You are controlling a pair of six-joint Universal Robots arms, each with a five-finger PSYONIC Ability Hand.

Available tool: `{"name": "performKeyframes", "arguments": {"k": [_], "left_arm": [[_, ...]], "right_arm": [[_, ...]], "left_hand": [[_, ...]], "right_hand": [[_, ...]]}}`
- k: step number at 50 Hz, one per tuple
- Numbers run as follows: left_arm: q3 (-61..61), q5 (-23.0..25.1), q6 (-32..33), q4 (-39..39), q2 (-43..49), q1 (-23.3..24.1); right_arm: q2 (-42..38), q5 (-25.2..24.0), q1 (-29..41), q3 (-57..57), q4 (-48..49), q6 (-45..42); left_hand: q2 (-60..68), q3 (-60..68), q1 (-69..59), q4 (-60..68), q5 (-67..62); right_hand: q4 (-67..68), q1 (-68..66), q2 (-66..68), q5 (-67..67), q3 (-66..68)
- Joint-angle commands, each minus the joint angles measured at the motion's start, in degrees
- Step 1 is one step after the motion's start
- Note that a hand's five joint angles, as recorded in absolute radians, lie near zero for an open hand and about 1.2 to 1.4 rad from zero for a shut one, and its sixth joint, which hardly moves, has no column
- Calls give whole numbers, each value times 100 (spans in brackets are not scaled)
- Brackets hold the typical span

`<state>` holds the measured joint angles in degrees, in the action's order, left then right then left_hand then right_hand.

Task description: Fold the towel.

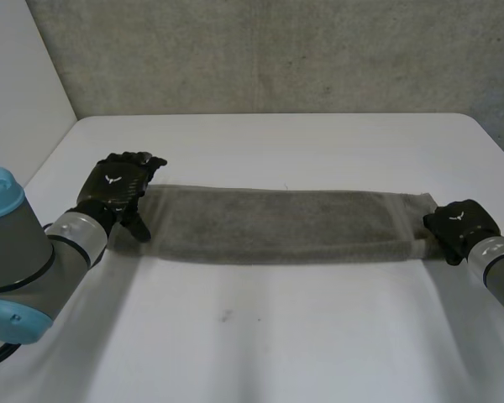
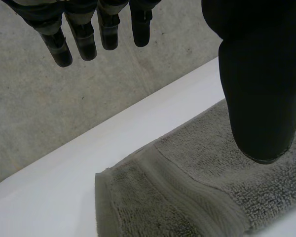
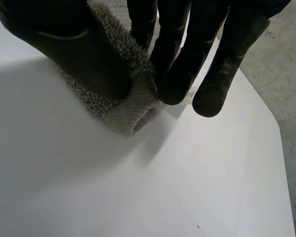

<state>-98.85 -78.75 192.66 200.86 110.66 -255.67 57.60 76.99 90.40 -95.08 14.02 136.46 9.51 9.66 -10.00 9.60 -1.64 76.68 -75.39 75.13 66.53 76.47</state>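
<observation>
A grey towel, folded into a long narrow strip, lies across the middle of the white table. My left hand is held above the towel's left end with its fingers straight and its thumb over the terry cloth; it is open. My right hand is at the towel's right end. There its thumb and fingers pinch the folded end of the towel between them.
A concrete wall stands behind the table's far edge. Bare table surface lies in front of the towel and behind it. The table's right corner is close to my right hand.
</observation>
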Motion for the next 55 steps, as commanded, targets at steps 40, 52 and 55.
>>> {"name": "performKeyframes", "arguments": {"k": [40,52,55], "left_arm": [[-152,8,0,23,-71,-1],[-152,8,0,23,-79,34],[-152,8,0,23,-79,34]], "right_arm": [[-986,563,4397,2494,242,-717],[-1172,571,4653,2380,93,-788],[-785,624,4592,2204,101,-700]], "left_hand": [[49,34,0,40,164],[49,34,0,40,164],[49,34,0,40,164]], "right_hand": [[332,-461,487,347,353],[-2370,2241,-2215,-2355,-2349],[-6668,6539,-6513,-6653,-6647]]}}
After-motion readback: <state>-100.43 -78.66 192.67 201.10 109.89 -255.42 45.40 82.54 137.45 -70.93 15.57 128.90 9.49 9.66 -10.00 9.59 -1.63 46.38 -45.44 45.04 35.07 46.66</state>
